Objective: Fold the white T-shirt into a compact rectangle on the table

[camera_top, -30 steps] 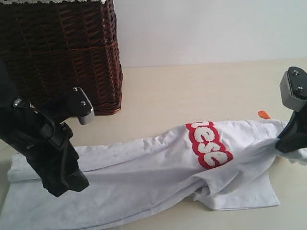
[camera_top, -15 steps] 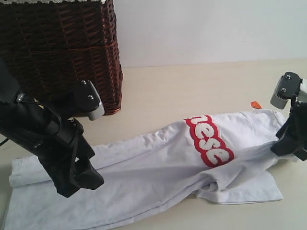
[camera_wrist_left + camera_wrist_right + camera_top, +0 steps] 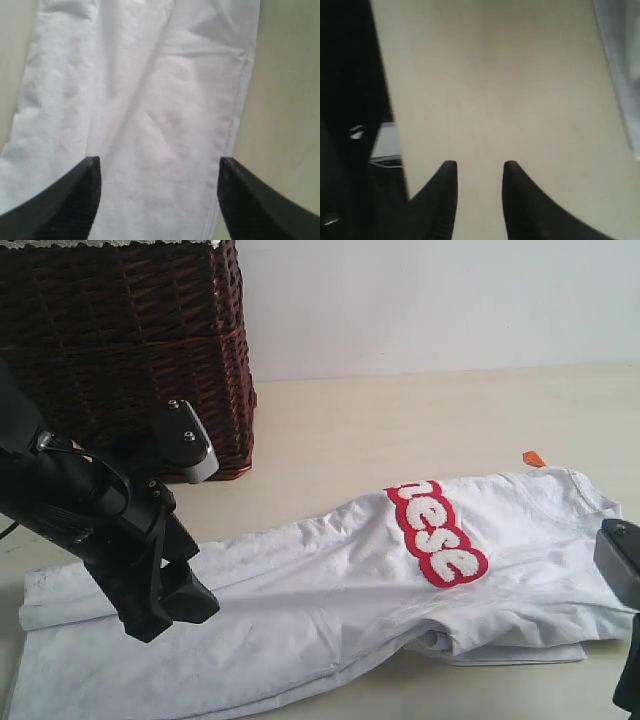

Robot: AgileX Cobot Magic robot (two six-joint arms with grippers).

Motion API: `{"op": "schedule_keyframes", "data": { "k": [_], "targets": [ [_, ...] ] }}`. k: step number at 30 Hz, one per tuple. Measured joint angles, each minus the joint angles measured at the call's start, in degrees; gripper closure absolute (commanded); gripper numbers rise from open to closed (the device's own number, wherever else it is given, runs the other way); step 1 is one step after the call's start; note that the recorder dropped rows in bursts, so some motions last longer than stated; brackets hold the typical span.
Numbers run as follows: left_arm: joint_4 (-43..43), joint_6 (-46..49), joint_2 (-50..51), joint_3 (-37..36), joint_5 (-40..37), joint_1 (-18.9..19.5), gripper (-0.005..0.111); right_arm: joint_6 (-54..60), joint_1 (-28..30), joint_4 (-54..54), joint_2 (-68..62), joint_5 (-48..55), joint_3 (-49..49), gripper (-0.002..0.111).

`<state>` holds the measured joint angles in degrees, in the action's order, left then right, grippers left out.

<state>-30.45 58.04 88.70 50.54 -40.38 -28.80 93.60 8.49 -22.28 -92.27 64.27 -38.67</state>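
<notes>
The white T-shirt lies beneath the wide-spread left pincer and beside the narrowly parted, empty right pincer.

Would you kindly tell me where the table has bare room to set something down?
The widest bare patch of the table lies between the wicker basket, the back wall and the white T-shirt, with only a small orange scrap by the shirt. Near the basket it is crowded: the left end effector hangs open over the shirt.
</notes>
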Motion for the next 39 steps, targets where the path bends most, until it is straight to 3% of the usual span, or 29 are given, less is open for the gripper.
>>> {"op": "schedule_keyframes", "data": {
  "k": [2, 5, 15, 21, 31, 39],
  "targets": [
    [0.00, 0.00, 0.00, 0.00, 0.00, 0.00, 0.043, 1.56, 0.00, -1.51, -0.09, -12.30, 2.66, 0.079],
    [0.00, 0.00, 0.00, 0.00, 0.00, 0.00, 0.045, 6.76, 0.00, -9.04, -0.09, -19.26, 2.92, 0.108],
    [0.00, 0.00, 0.00, 0.00, 0.00, 0.00, 0.045, 13.87, 0.00, -15.26, -5.07, -18.85, 2.92, 0.108],
    [0.00, 0.00, 0.00, 0.00, 0.00, 0.00, 0.045, 16.34, 0.00, -20.58, -5.61, -26.73, 2.92, 0.108],
    [0.00, 0.00, 0.00, 0.00, 0.00, 0.00, 0.045, 17.90, 0.00, -24.23, -9.43, -26.61, 2.70, 0.108],
    [0.00, 0.00, 0.00, 0.00, 0.00, 0.00, 0.045, 9.94, 0.00, -13.76, -9.73, -19.69, 1.94, 0.108]
  ]
}}
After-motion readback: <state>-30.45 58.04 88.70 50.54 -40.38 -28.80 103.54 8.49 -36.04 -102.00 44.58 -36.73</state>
